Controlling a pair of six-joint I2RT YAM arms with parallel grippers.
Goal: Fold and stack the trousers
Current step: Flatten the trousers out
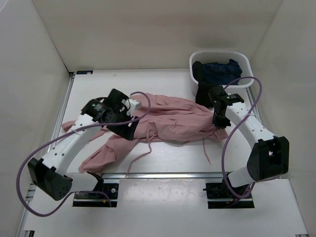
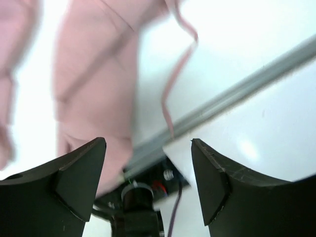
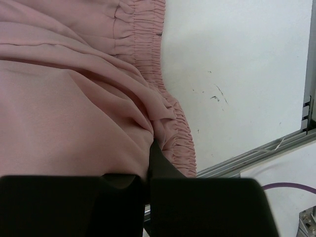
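Observation:
The dusty-pink trousers (image 1: 173, 121) lie spread and crumpled across the table middle, legs trailing to the near left (image 1: 101, 155), thin drawstrings hanging toward the front edge. My right gripper (image 1: 217, 123) is shut on the gathered waistband (image 3: 173, 123) at the trousers' right end; fabric is pinched between its black fingers (image 3: 160, 160). My left gripper (image 1: 131, 129) is open and empty, held above the trousers' left part. In the left wrist view a pink leg (image 2: 94, 74) and a drawstring (image 2: 173, 84) show beyond the spread fingers (image 2: 212, 182).
A white basket (image 1: 242, 55) at the back right holds a dark blue garment (image 1: 222, 71); a black garment (image 1: 203, 91) hangs over its front. An aluminium rail (image 1: 163, 175) runs along the table's front edge. White walls enclose the left, back and right.

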